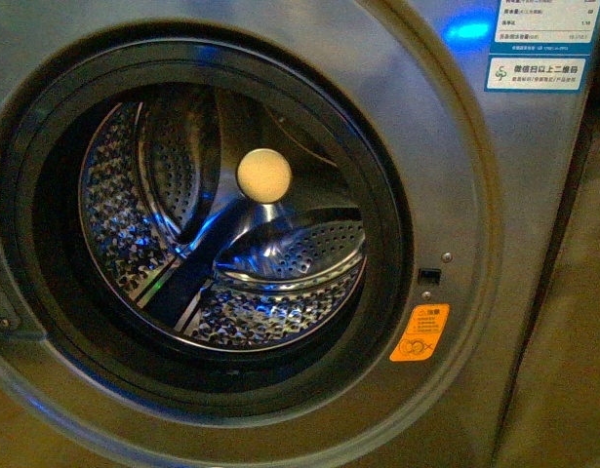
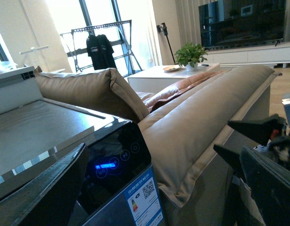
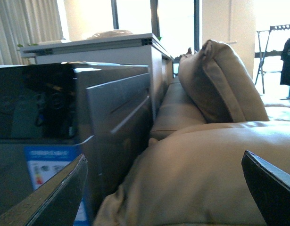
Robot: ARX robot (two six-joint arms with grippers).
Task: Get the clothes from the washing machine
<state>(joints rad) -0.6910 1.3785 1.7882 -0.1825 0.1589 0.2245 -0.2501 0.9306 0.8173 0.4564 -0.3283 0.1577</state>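
The washing machine [image 1: 456, 195] fills the front view, grey with a black-rimmed round opening onto the perforated steel drum [image 1: 231, 244]. A cream round disc [image 1: 263, 175] shows in the middle of the drum. The clothes are out of view; no fabric shows in the drum. Neither arm shows in the front view. My left gripper [image 2: 159, 197] is open above the machine's dark control panel [image 2: 111, 162], which is lit blue, with nothing between its fingers [image 2: 45, 193]. My right gripper [image 3: 161, 193] is also open and empty, beside the machine's grey side [image 3: 116, 122].
A tan sofa [image 2: 201, 117] presses against the machine's side, its cushions [image 3: 220, 89] close under both grippers. An orange sticker [image 1: 420, 331] and a latch slot [image 1: 428, 276] sit to the right of the opening. A clothes rack [image 2: 100, 44] stands far back by the window.
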